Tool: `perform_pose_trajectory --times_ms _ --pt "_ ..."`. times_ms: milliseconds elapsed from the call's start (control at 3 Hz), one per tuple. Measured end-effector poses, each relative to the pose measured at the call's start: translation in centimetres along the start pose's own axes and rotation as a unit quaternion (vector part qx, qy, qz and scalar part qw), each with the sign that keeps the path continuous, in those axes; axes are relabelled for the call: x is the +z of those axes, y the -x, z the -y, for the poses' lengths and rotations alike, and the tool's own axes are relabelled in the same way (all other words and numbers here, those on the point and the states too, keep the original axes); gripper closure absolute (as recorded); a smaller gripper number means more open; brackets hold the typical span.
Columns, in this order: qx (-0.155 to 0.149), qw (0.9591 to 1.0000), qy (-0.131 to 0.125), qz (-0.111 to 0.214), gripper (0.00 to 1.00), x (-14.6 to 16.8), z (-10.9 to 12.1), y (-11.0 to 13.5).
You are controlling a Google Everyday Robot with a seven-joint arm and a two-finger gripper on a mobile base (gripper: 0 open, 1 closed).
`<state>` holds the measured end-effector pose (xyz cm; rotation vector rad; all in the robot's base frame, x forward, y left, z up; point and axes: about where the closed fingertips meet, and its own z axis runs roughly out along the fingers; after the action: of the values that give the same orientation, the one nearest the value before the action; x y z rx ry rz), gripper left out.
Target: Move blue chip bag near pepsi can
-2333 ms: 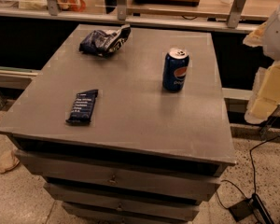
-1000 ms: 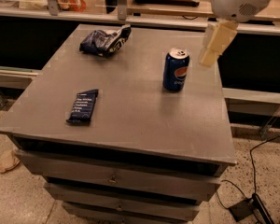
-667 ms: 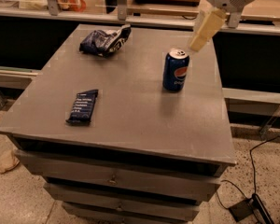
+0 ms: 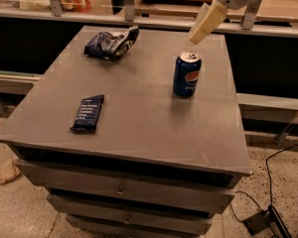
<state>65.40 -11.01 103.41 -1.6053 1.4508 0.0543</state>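
The gripper (image 4: 197, 33) hangs in the air at the top right, angled down and to the left, its tip just above and behind the pepsi can (image 4: 186, 74). It's not touching the can or anything else. It's open.

The can stands upright on the right half of the grey table (image 4: 139, 118), logo facing front, approx. mid-depth. The blue chip bag (image 4: 111, 42) lies crumpled at the back left of the tabletop, well apart from the can and from the gripper, w/ white patches showing on the foil. Nothing is holding it.

Nearer the front left edge lies a flat dark blue bar wrapper (image 4: 88, 113), long side running front to back, white text lines up, apart from both the bag and the can.

Under the top, a drawer (image 4: 120, 188) w/ a small knob. On the speckled floor at bottom right, a black cable (image 4: 268, 167) runs to a small black box (image 4: 259, 223).
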Motion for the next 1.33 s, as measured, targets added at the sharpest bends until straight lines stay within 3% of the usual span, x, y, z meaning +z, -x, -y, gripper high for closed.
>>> perform_pose_trajectory --times_ms 333,667,1000,1333 --pt "-0.015 0.9996 -0.015 0.018 0.0 1.2 0.6 -0.2" --pt "-0.012 0.9979 -0.055 0.033 0.0 3.5 2.5 -1.2" --pt "0.006 0.9933 -0.112 0.031 0.0 5.0 5.9 -2.1" --pt "0.012 0.9905 -0.133 0.033 0.0 6.7 8.3 -2.5"
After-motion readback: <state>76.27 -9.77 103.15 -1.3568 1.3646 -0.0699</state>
